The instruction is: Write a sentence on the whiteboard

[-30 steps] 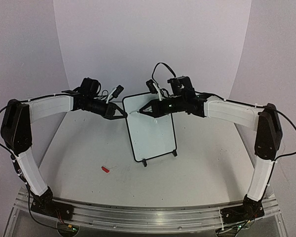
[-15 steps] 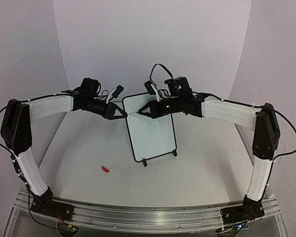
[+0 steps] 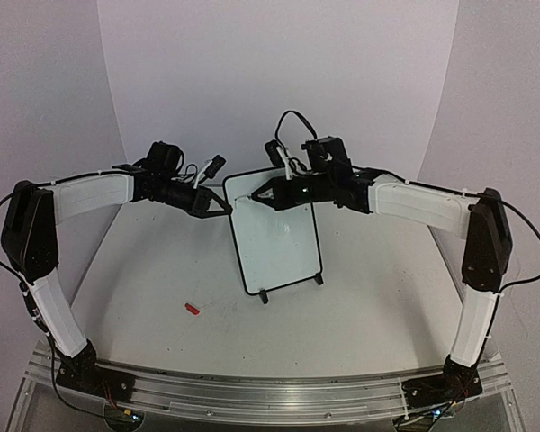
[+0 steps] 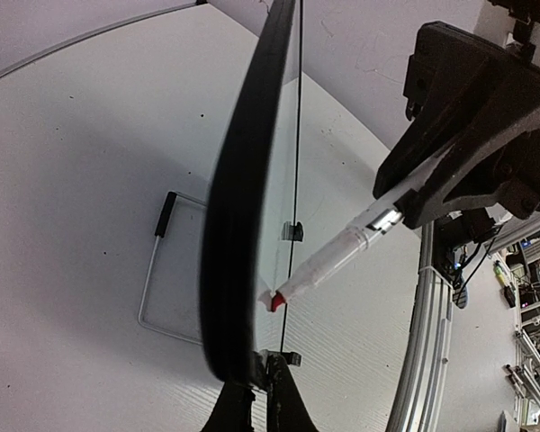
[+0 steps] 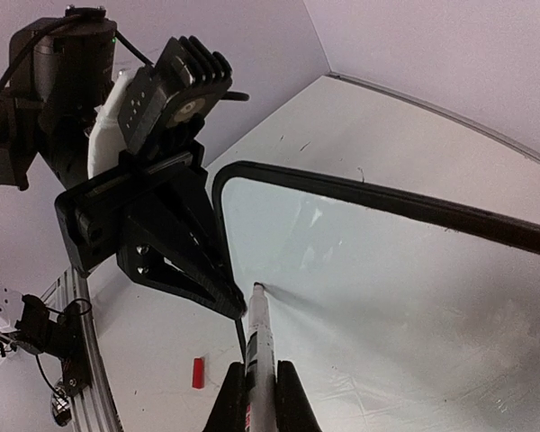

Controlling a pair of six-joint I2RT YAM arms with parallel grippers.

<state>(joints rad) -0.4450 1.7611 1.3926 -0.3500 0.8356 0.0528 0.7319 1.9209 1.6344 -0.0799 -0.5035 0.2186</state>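
The board (image 3: 279, 243) stands upright on two small black feet (image 3: 264, 296) at the middle of the desk (image 3: 378, 306), between the arms. It is a white rectangle in a thin black frame with rounded corners. In the right wrist view its face is plain white, with faint smears low on the surface. The left gripper (image 3: 223, 207) is closed on the frame at the board's left edge, just below the top corner. The right gripper (image 3: 263, 194) is closed on a white marker (image 4: 328, 265). The marker's red tip touches the board's face near that same corner, just beside the left gripper. A small red cap (image 3: 193, 309) lies on the desk, left of the board and nearer the arm bases.
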